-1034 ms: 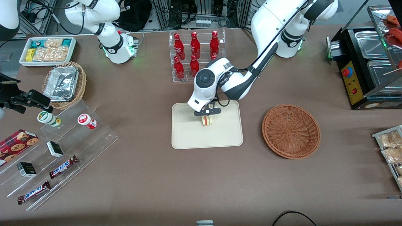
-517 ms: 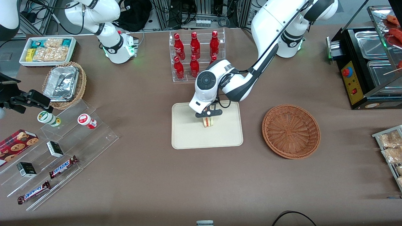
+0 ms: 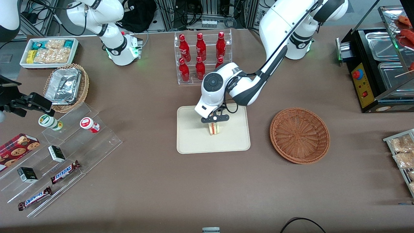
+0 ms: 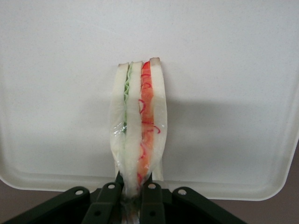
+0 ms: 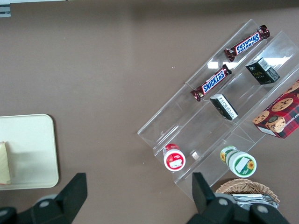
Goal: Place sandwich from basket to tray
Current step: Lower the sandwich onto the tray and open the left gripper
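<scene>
The sandwich (image 3: 213, 128) stands on its edge on the tray (image 3: 194, 142), near the tray's middle. You can see its white bread with green and red-orange filling in the left wrist view (image 4: 138, 126). The gripper (image 3: 214, 120) is right above it, and its two black fingers (image 4: 108, 198) pinch the end of the sandwich tight. The sandwich looks wrapped in thin clear film.

The tray is cream colored with round corners, and it lies flat on the brown table (image 3: 161, 187). The round reddish-brown basket (image 3: 299, 135) sits beside the tray, toward the working arm's end of the table. Nothing is in the basket.

A clear rack of red bottles (image 3: 201, 56) stands farther from the front camera than the tray. Toward the parked arm's end of the table there is a clear stepped stand (image 3: 64, 155) with Snickers bars (image 3: 64, 171), small dark boxes (image 3: 56, 153) and two little jars (image 3: 89, 125). A red box of cookies (image 3: 17, 145) lies at the edge of that stand. Near it sits a paler wicker basket with foil containers (image 3: 64, 85), and a white bin of snack packets (image 3: 48, 51) is farther from the front camera than that.
</scene>
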Motion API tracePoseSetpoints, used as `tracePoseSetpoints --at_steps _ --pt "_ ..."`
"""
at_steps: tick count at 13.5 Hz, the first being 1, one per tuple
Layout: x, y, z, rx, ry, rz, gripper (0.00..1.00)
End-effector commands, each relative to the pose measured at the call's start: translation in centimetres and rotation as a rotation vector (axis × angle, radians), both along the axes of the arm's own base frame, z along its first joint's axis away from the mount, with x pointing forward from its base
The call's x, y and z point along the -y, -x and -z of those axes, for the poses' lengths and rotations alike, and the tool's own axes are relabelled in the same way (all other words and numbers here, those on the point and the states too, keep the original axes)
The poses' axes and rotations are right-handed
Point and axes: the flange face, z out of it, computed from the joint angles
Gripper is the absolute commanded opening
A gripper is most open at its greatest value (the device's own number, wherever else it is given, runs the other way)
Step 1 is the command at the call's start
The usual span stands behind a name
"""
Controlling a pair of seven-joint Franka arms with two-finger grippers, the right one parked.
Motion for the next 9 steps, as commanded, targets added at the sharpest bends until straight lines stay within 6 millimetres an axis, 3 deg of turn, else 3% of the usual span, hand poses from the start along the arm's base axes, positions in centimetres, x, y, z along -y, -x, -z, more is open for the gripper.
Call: tracePoseSetpoints --at_steps 1,2,4,5,6,9 --pt "0.2 -0.1 1.0 0.007 -0.003 0.000 0.15" --pt "0.2 -0.1 1.3 0.011 -0.003 0.000 0.23" --pt "0.2 -0.1 1.4 0.013 -0.002 -0.007 0.77" --pt "0.2 -0.1 1.3 0.013 -0.001 -0.010 0.93" --pt "0.2 -0.1 1.1 0.014 0.000 -0.014 0.99" --pt "0.0 0.0 -2.1 0.026 -0.009 -0.070 0.99"
